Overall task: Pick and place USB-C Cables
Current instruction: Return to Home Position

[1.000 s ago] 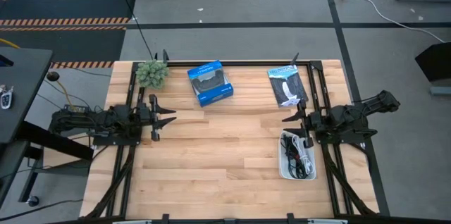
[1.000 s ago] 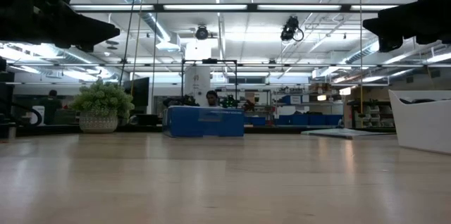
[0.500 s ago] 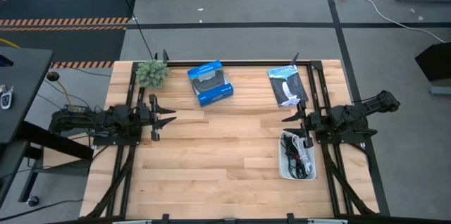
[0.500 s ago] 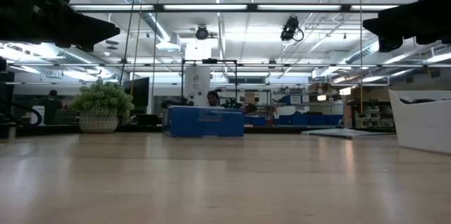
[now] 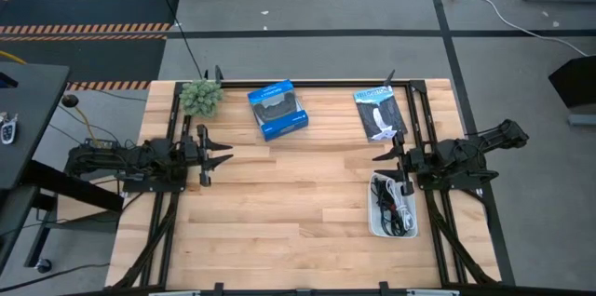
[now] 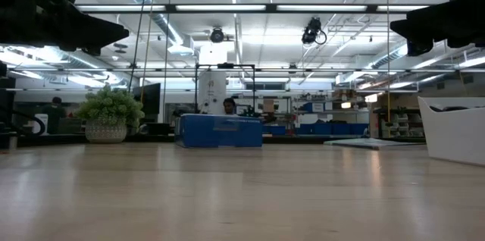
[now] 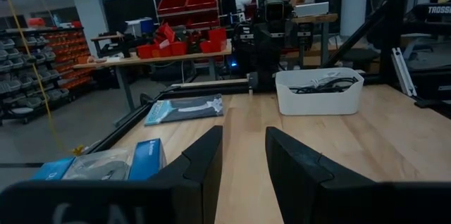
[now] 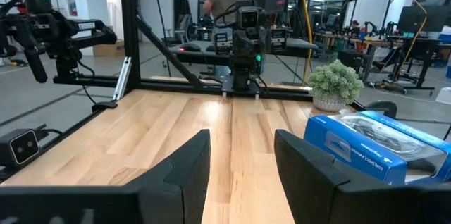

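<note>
Comparing the present views with those of a second before, no change is found: both arms, the bin and the other items are placed exactly as they were. The motion back to rest is therefore judged finished, or very nearly so.

The left gripper (image 5: 223, 154) is held above the left side of the table (image 5: 279, 203), well apart from everything, with its fingers spread and nothing between them. The right gripper (image 5: 382, 169) is poised just over the far end of the white bin (image 5: 392, 234); its fingers are likewise parted and empty, as is confirmed by the gap seen in each wrist view.

The cables (image 5: 395, 207) are seen heaped inside the bin, white and dark strands tangled together. How many bundles lie there cannot be counted, but none is seen on the bare wood. The blue box (image 5: 277, 110), the flat packet (image 5: 380, 114) and the small plant (image 5: 201, 97) are left along the far edge. The sorting is judged complete.
</note>
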